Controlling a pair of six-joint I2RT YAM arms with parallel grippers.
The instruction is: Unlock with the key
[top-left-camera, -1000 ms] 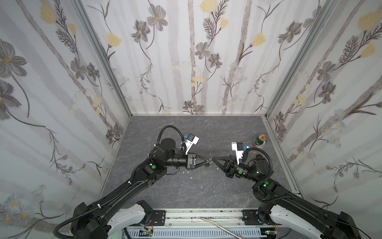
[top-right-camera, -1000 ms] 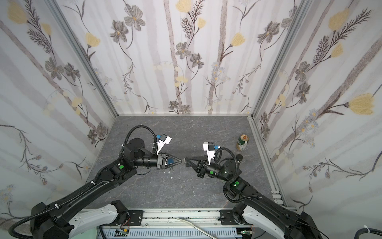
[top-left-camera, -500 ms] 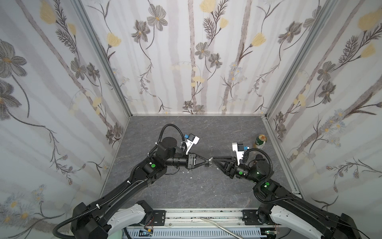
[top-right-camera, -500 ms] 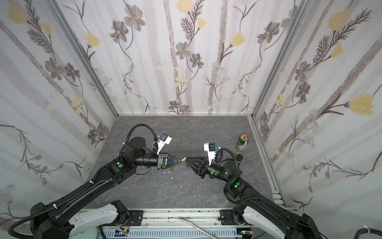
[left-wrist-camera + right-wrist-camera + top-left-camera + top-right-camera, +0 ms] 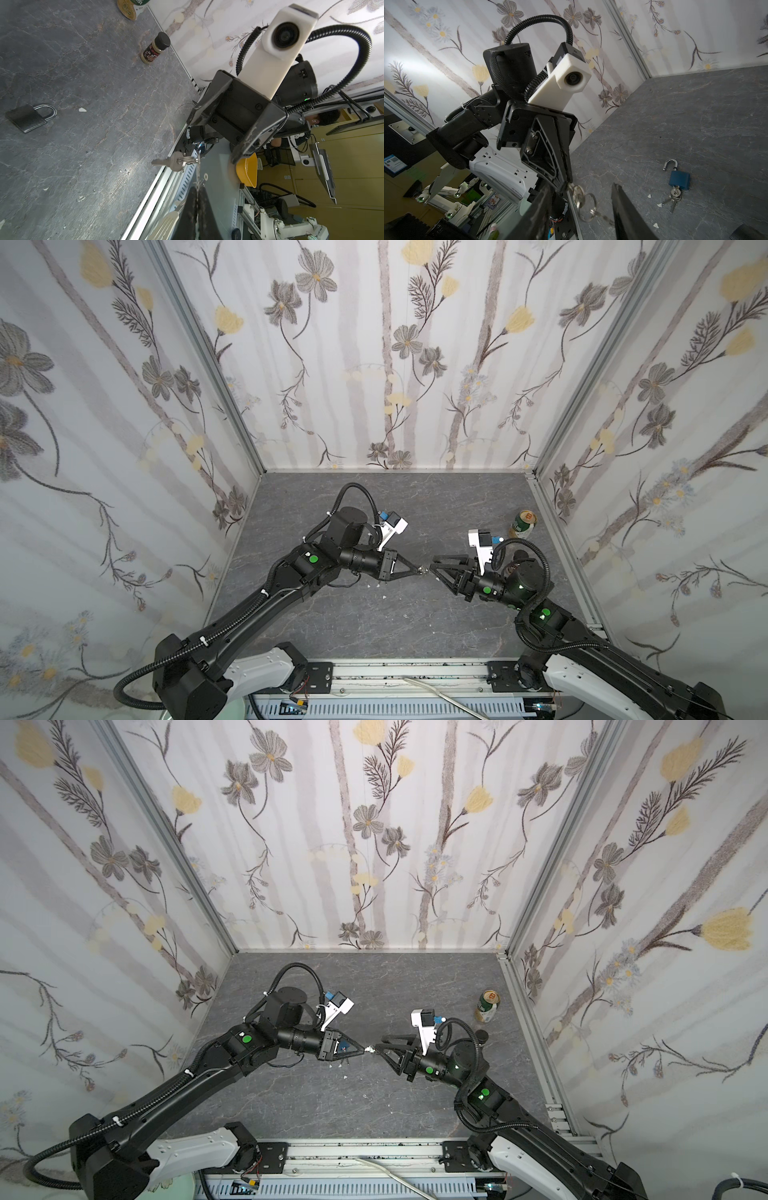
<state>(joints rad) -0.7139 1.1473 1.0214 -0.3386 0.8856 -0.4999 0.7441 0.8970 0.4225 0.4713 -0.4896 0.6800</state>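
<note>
In a top view, the left jaws are pressed together and meet the spread right jaws tip to tip.

Left wrist: the left jaws pinch one key. The other, on the same ring, dangles just beside their tips, and the shut black padlock lies well off on the counter.

Right wrist: the other key hangs between the empty right jaws. It looks light, stiff and slick, and will likely swing, so take it by its flat head.

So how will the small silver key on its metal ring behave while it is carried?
Linked to another key in the shut left gripper, the silver key on its metal ring hangs loosely, so it probably swings. It looks thin, stiff and light.
</note>
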